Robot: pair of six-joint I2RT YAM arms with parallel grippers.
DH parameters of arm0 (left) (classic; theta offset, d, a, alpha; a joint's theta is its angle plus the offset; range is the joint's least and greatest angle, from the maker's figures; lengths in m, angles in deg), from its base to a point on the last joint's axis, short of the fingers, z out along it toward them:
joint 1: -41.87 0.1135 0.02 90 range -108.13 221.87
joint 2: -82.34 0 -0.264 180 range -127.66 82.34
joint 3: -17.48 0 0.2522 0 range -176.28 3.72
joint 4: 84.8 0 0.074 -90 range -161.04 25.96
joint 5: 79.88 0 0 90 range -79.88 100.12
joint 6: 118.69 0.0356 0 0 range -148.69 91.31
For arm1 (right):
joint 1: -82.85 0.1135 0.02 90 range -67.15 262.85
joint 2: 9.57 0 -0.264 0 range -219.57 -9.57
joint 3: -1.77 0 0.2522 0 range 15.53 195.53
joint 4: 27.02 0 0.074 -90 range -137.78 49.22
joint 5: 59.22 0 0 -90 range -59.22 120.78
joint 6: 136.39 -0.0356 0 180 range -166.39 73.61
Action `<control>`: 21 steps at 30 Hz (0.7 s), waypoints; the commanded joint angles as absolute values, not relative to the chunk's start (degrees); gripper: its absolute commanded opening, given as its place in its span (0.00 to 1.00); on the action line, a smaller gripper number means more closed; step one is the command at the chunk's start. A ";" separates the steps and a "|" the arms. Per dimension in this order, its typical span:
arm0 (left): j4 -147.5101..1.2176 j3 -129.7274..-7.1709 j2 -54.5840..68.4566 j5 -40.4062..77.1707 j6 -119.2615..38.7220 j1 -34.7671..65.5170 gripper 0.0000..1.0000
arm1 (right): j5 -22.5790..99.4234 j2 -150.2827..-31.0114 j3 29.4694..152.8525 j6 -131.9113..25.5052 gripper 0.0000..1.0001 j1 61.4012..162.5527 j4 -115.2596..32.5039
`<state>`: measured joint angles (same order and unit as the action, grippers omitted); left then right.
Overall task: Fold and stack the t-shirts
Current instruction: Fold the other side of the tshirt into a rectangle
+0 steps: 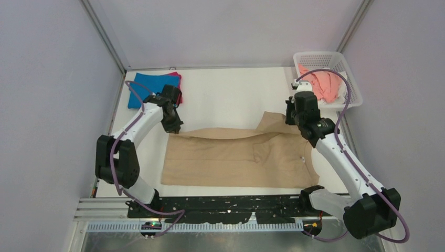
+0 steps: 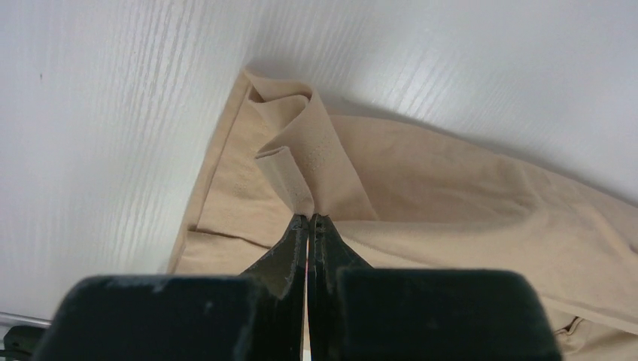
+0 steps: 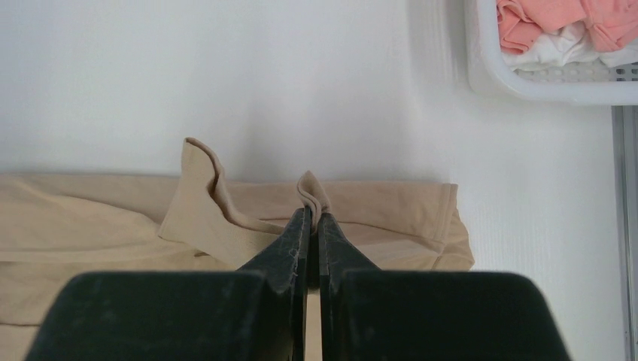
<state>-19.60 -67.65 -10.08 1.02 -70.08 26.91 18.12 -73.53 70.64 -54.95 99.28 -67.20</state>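
White table (image 1: 225, 94), enclosed by pale grey panels at the back and both sides, seen from behind the two arms.

Item 1: tan t-shirt (image 1: 236, 157). Large and short-sleeved, spread lengthwise across the near middle of the table. Its near edge lies flat, and its far edge is lifted and rumpled at both ends. One sleeve rises toward the far right.

Item 2: left gripper (image 1: 175, 127). It sits at the shirt's far-left corner. In the left wrist view the jaws are pressed together on a raised pleat of the tan cloth (image 2: 301, 162), which stands up in a narrow fold above the fingertips.

Item 3: right gripper (image 1: 290, 118). It sits at the shirt's far-right end, near the sleeve. In the right wrist view the jaws are closed narrow on a small peak of the tan hem (image 3: 312, 192), and the sleeve curls up just to one side.

Item 4: blue t-shirt (image 1: 147, 89). Folded flat at the far-left corner of the table, it lies on top of a magenta t-shirt (image 1: 177, 76), of which only the edges show.

Item 5: white mesh basket (image 1: 352, 86). At the far-right corner, well apart from the tan shirt. It holds a crumpled salmon-pink t-shirt (image 1: 322, 84) lying over a white t-shirt (image 3: 560, 47).

Item 6: black mounting plate (image 1: 225, 207). It runs along the near edge and carries both arm bases.
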 commanded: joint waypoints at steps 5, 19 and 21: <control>-22.35 -61.96 -4.92 -0.57 -70.51 25.58 0.00 | 17.60 -66.51 67.17 -55.97 0.06 100.17 -70.16; -23.18 -56.59 -1.27 -0.44 -70.18 24.57 0.00 | 15.86 -60.10 64.13 -60.37 0.06 102.28 -77.55; -23.78 -55.78 -0.50 -0.08 -69.94 24.34 0.00 | 15.52 -59.95 64.08 -62.13 0.06 102.26 -79.30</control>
<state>-22.23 -56.70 -3.48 0.67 -70.23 24.71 17.31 -61.53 63.82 -58.86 101.94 -76.35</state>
